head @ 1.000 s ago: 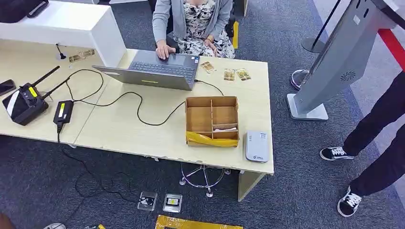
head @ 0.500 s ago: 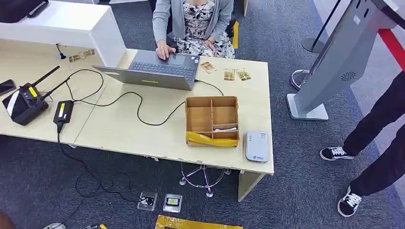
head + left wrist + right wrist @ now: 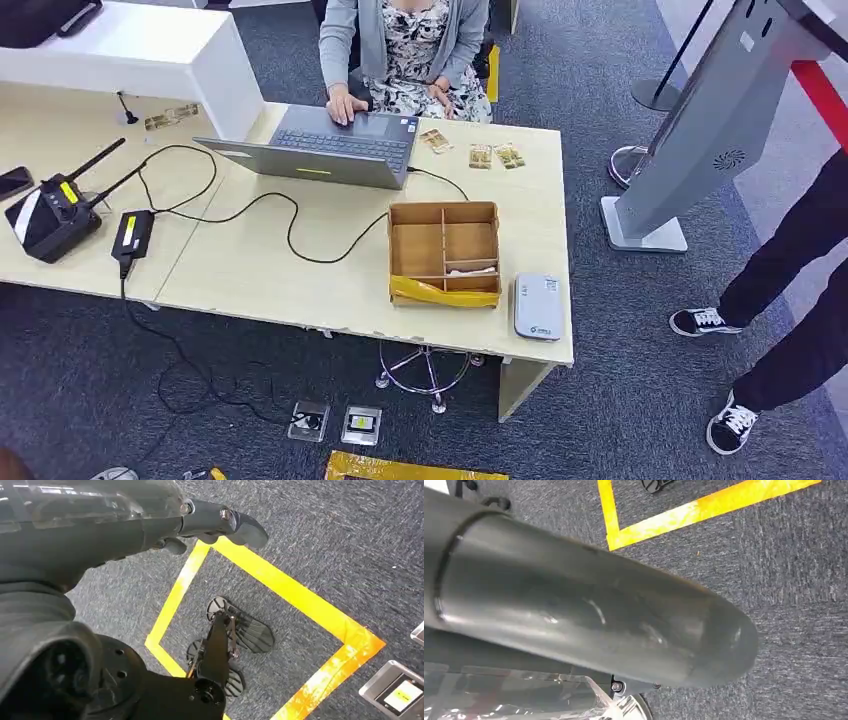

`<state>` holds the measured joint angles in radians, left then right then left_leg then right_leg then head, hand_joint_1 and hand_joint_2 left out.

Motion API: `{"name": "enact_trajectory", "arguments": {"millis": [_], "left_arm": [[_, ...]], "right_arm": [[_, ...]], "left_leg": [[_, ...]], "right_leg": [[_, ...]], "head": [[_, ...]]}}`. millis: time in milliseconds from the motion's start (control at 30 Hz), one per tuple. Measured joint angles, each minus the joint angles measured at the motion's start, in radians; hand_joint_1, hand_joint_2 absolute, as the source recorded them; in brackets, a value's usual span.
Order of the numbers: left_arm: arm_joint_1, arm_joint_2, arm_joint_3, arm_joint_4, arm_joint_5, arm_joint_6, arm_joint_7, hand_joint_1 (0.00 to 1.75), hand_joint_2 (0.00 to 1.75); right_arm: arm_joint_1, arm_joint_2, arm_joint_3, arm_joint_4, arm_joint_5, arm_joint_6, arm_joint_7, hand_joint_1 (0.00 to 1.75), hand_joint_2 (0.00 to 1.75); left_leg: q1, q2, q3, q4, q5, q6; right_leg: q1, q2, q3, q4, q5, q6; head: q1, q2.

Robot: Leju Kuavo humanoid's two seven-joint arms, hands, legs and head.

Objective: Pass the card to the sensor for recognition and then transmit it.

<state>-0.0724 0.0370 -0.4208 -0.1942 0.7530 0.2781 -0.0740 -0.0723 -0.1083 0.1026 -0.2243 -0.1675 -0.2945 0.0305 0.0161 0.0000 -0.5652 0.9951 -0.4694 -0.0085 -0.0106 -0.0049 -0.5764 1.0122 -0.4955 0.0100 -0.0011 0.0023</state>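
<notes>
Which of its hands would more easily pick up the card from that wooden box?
Probably the right: the box, card and grey sensor all lie right of centre in the head view. Both arms hang toward the floor.

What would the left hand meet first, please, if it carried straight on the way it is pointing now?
Probably the floor. In the wrist view the left hand hangs over the grey carpet, its fingers reaching past the yellow tape. Nothing stands in that line, though depth is hard to judge.
</notes>
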Motion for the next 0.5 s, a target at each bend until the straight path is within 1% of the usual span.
{"name": "enact_trajectory", "arguments": {"millis": [233, 500], "left_arm": [[-0.003, 0.005, 0.0, 0.0, 0.006, 0.006, 0.0, 0.0, 0.0], [-0.004, 0.002, 0.0, 0.0, 0.018, 0.024, 0.013, 0.0, 0.0]], "right_arm": [[0.0, -0.003, 0.001, 0.0, 0.015, -0.001, 0.011, 0.0, 0.0], [0.0, -0.023, 0.001, 0.0, 0.023, 0.012, 0.017, 0.0, 0.0]], "left_leg": [[0.0, 0.0, 0.0, 0.0, 0.0, 0.0], [0.0, 0.0, 0.0, 0.0, 0.0, 0.0]], "right_leg": [[0.0, 0.0, 0.0, 0.0, 0.0, 0.0], [0.0, 0.0, 0.0, 0.0, 0.0, 0.0]], "head": [[0.0, 0.0], [0.0, 0.0]]}}
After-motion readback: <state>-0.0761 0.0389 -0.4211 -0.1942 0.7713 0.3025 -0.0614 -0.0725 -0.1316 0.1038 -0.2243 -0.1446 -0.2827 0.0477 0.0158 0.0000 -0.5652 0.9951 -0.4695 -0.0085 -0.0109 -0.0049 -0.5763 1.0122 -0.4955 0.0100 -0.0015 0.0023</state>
